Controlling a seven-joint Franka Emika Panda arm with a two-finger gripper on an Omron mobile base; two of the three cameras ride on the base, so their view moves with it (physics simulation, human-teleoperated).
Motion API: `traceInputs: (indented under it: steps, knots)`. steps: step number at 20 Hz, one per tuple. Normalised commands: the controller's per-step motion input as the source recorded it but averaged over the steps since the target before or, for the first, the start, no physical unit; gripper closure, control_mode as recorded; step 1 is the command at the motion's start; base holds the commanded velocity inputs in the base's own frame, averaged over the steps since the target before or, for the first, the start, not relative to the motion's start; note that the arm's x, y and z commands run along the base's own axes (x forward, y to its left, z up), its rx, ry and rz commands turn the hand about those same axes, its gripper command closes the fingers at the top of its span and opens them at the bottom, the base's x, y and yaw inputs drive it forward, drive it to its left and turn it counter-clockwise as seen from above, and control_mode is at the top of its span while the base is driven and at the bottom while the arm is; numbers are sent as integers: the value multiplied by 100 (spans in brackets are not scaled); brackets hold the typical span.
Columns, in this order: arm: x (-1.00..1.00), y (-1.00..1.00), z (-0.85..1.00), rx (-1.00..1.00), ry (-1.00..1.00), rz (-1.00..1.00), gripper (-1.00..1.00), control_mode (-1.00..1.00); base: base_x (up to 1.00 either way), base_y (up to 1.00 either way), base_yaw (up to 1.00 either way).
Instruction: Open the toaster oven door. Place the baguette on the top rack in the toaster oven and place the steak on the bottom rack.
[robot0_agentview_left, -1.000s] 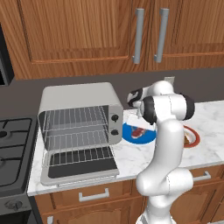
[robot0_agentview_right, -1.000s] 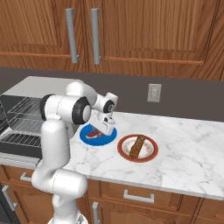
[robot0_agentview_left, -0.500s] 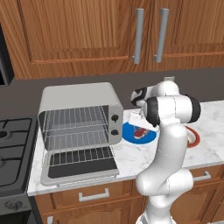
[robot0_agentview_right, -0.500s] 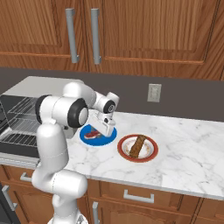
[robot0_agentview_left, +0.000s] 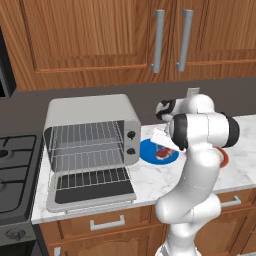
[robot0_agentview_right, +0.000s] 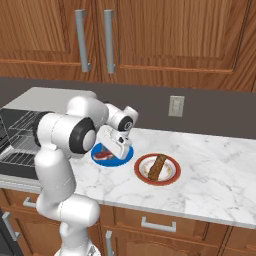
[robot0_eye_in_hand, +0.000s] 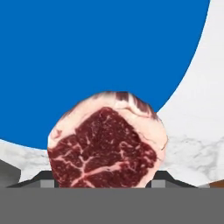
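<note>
My gripper (robot0_eye_in_hand: 103, 180) is shut on the steak (robot0_eye_in_hand: 105, 140), a red marbled slab held between the dark fingertips just over the blue plate (robot0_eye_in_hand: 100, 48). From the base cameras the gripper (robot0_agentview_right: 113, 145) hangs low over that plate (robot0_agentview_right: 113, 159), with the steak (robot0_agentview_right: 102, 152) showing at its tip. The baguette (robot0_agentview_right: 157, 166) lies on a red-rimmed plate (robot0_agentview_right: 171, 177) to the right. The toaster oven (robot0_agentview_left: 90, 131) stands at the left. Its door (robot0_agentview_left: 92, 189) is folded down flat. The top rack (robot0_agentview_left: 86, 135) and bottom rack (robot0_agentview_left: 90, 160) are bare.
A stovetop (robot0_agentview_left: 12, 170) adjoins the oven on the left. Wooden wall cabinets (robot0_agentview_left: 125, 40) hang above the counter. Marble counter (robot0_agentview_right: 215, 170) stretches to the right of the plates, with a wall outlet (robot0_agentview_right: 175, 106) behind.
The hand has shifted only slightly over the blue plate. The oven, the door and the baguette plate have not moved.
</note>
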Motion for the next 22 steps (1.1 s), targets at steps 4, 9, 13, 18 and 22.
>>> traceInputs:
  steps: [4, 9, 13, 18, 22]
  knots:
    - [-39, 0, 21, 6, -4, -2, 100, -100, 0, 0, 0]
    - [-42, 0, 30, 2, -2, 0, 100, -100, 0, 0, 0]
    - [-47, 0, 34, 0, 0, 0, 100, -100, 0, 0, 0]
    - [-42, 2, 41, 0, 0, 0, 100, -100, 0, 0, 0]
    - [-35, 10, 33, 0, 0, -2, 100, -100, 0, 0, 0]
